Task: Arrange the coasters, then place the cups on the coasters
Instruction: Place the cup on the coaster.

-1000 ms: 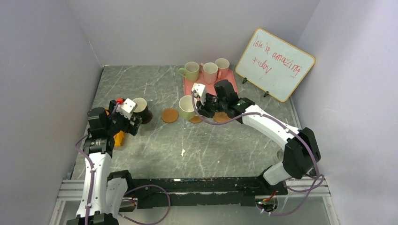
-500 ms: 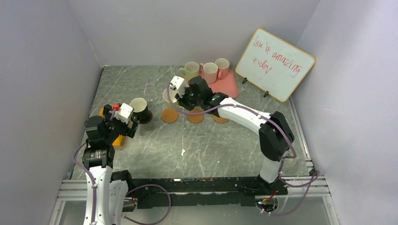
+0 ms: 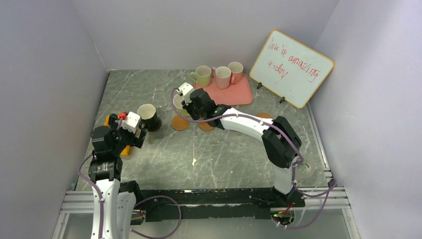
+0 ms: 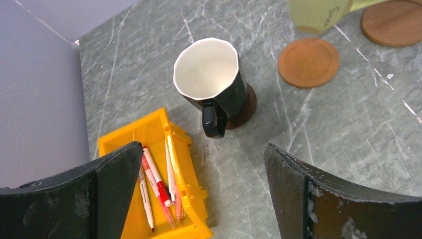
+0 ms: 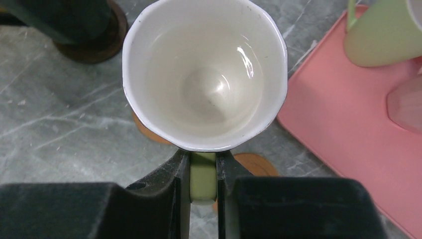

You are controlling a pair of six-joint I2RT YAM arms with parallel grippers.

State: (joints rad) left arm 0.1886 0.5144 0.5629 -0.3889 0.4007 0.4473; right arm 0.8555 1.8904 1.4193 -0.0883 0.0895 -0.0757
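Note:
My right gripper [image 5: 203,160] [image 3: 188,103] is shut on the handle [image 5: 203,178] of a pale green cup [image 5: 205,74] [image 3: 178,105]. The cup hangs over an orange coaster [image 5: 148,131] [image 3: 180,124]; I cannot tell whether they touch. A second orange coaster [image 3: 206,126] [image 5: 258,164] lies just to the right, and a third [image 3: 263,116] peeks out behind the arm. The dark green cup [image 4: 211,82] [image 3: 148,116] stands on the dark brown coaster [image 4: 247,107]. My left gripper [image 4: 203,152] [image 3: 139,132] is open and holds nothing, just in front of that cup.
On the pink tray [image 3: 238,94] [image 5: 348,134] stand a green cup [image 3: 203,75] and two pink cups [image 3: 223,77] [image 3: 235,71]. A yellow bin of pens [image 4: 149,184] sits at the left. A whiteboard [image 3: 291,67] leans at the back right.
The right arm has carried the green cup leftward, from in front of the tray to over the leftmost orange coaster. The left arm has drawn back slightly, still open.

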